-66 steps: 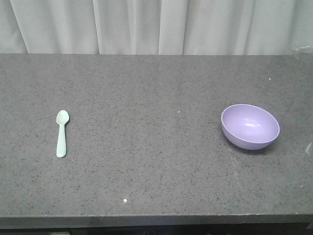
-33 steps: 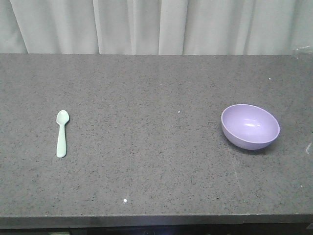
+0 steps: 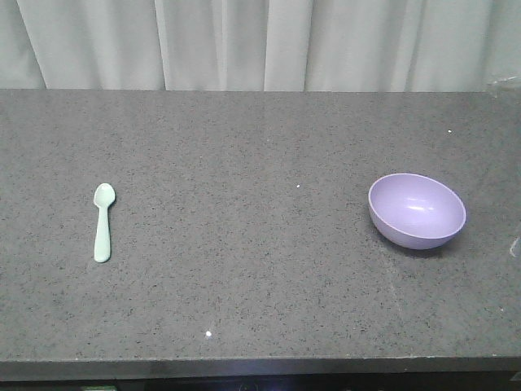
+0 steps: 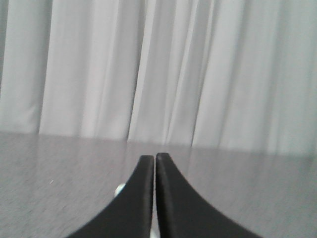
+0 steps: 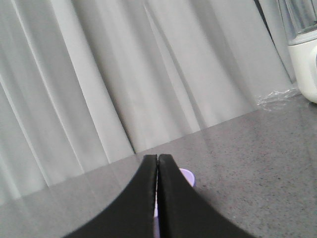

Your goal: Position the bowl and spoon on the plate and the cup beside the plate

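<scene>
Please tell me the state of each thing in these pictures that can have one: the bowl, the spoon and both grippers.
bowl: upright, empty, standing on the counter.
spoon: lying flat on the counter, head pointing away from the camera.
left gripper: shut, holding nothing.
right gripper: shut, holding nothing.

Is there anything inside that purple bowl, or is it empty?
Empty. The front view looks into the bowl, and its inside shows only purple plastic with a glint of light; the spoon lies well apart.
</scene>
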Motion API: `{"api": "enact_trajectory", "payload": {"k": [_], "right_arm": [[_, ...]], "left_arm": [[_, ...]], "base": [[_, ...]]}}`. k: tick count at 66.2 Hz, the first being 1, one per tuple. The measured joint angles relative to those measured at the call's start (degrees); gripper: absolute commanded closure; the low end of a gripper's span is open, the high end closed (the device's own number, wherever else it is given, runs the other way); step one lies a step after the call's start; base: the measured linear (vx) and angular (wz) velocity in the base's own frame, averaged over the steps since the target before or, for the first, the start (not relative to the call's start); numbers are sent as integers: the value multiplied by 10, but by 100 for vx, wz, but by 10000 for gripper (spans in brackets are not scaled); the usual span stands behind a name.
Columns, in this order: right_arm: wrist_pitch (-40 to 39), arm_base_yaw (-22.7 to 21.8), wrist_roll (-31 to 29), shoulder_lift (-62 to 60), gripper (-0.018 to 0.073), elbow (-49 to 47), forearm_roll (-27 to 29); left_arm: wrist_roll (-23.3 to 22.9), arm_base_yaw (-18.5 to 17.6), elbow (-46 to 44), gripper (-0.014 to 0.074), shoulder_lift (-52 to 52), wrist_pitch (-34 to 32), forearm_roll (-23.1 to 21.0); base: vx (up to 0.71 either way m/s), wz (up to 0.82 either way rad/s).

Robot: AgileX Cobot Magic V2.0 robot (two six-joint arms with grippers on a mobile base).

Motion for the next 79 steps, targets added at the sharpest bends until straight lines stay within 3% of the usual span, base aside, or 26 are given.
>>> {"api": "enact_trajectory", "payload": {"k": [8, 16, 21, 25, 37, 48, 57, 63, 71, 79], "right_arm": [[-11, 0, 27, 0, 562, 0, 13], [13, 0, 42, 0, 562, -28, 13], [40, 0, 44, 19, 562, -77, 7], [74, 0, 44, 54, 561, -135, -13], [145, 0, 18, 194, 515, -296, -81], [147, 0, -28, 306, 330, -370, -89], [141, 0, -33, 352, 123, -377, -89], [137, 0, -33, 364, 48, -377, -89], [133, 0, -33, 366, 27, -377, -89], [132, 0, -33, 366, 27, -377, -89]], "left_arm": [[-86, 0, 0, 603, 0, -102, -8], [-170, 0, 0, 603, 0, -156, -10], [-224, 0, -6, 603, 0, -147, -7], [-246, 0, -33, 603, 0, -101, 2], [-256, 0, -178, 601, 49, 88, 91], [-256, 0, -317, 568, 142, 212, 137], [-256, 0, -376, 472, 200, 228, 135], [-256, 0, -384, 386, 213, 215, 119], [-257, 0, -384, 302, 215, 197, 87], [-256, 0, -389, 242, 228, 194, 85]], "base": [[0, 0], [0, 0], [0, 0], [0, 0], [0, 0], [0, 0], [0, 0], [0, 0], [0, 0], [0, 0]]}}
